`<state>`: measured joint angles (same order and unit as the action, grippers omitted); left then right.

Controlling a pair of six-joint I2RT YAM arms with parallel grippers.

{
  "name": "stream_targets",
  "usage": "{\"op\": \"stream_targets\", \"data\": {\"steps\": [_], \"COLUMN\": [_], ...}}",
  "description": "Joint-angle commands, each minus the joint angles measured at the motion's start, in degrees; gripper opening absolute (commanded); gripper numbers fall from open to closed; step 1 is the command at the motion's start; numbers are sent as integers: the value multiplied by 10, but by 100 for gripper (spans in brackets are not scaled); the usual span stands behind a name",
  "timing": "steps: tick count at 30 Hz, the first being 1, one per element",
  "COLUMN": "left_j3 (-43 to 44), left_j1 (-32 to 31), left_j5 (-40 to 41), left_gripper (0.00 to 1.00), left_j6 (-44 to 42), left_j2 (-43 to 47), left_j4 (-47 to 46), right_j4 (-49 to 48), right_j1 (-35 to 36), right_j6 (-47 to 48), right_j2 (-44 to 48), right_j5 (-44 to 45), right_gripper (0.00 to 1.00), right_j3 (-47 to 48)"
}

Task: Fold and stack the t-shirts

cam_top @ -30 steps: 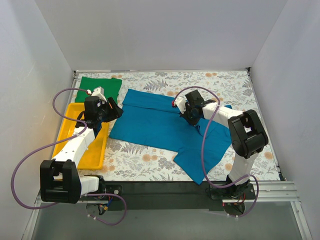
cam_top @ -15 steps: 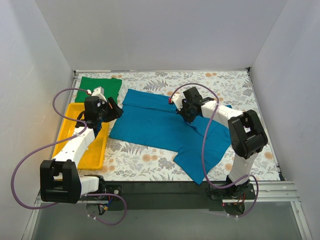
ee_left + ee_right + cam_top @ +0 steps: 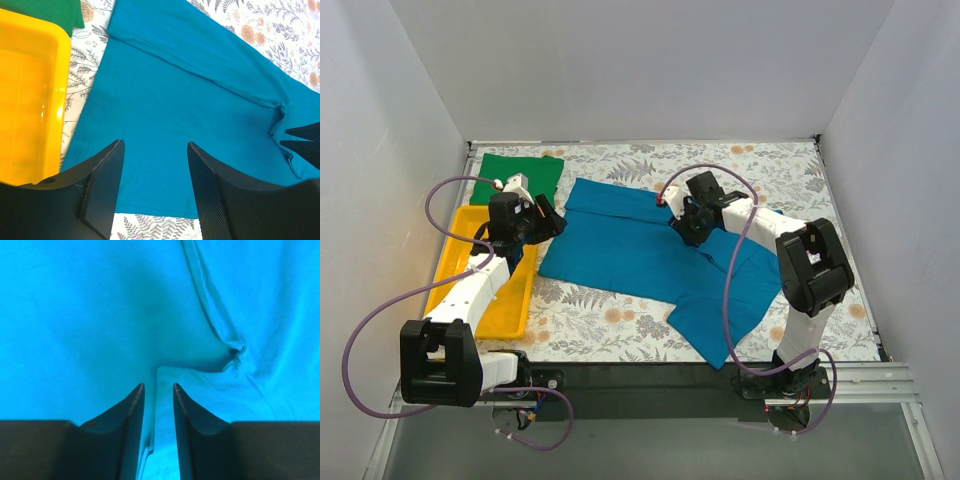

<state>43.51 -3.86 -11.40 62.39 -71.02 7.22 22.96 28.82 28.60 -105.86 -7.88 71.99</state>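
The teal-blue t-shirt (image 3: 620, 250) lies spread across the middle of the table, one part folded over on its right side. The green t-shirt (image 3: 523, 172) lies folded at the back left. My right gripper (image 3: 682, 224) rests low on the teal shirt (image 3: 90, 315) near its upper middle. Its jaws (image 3: 158, 386) stand a little apart, open, with a folded cloth edge running between them. My left gripper (image 3: 556, 221) hovers open (image 3: 156, 145) over the teal shirt's left edge (image 3: 190, 100), holding nothing. A corner of the green shirt (image 3: 45, 10) shows at the top left.
A yellow plastic tray (image 3: 458, 240) stands at the table's left side, under the left arm; its rim (image 3: 62, 75) lies beside the teal shirt's edge. The floral tablecloth (image 3: 790, 170) shows at the back right. White walls close in three sides.
My right gripper has slid a little to the back left over the teal shirt, and its jaws have parted from shut. The left arm has not moved.
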Motion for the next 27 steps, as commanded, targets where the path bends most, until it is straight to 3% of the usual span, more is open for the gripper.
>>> {"op": "stream_targets", "data": {"steps": [1,5,12,19,27], "left_j3": [-8,-6,-11,-11,-11], "left_j1": [3,3,3,3,3], "left_j5": [2,12,11,9,8], "left_gripper": [52,53,56,56,56], "left_j6": [-7,-7,-4,-6,-6], "left_j2": [14,22,40,47,42], "left_j4": [-11,-12,-12,-13,-15], "right_j4": [12,13,-33,-40,-36], "right_j1": [-22,-109,-353,-404,-416], "right_j6": [9,4,-88,-161,-173], "right_j2": [61,133,131,30,-49], "right_j5": [-23,-77,-134,-150,-146], "right_gripper": [38,42,48,59,59], "right_j3": [16,-24,-54,14,56]}}
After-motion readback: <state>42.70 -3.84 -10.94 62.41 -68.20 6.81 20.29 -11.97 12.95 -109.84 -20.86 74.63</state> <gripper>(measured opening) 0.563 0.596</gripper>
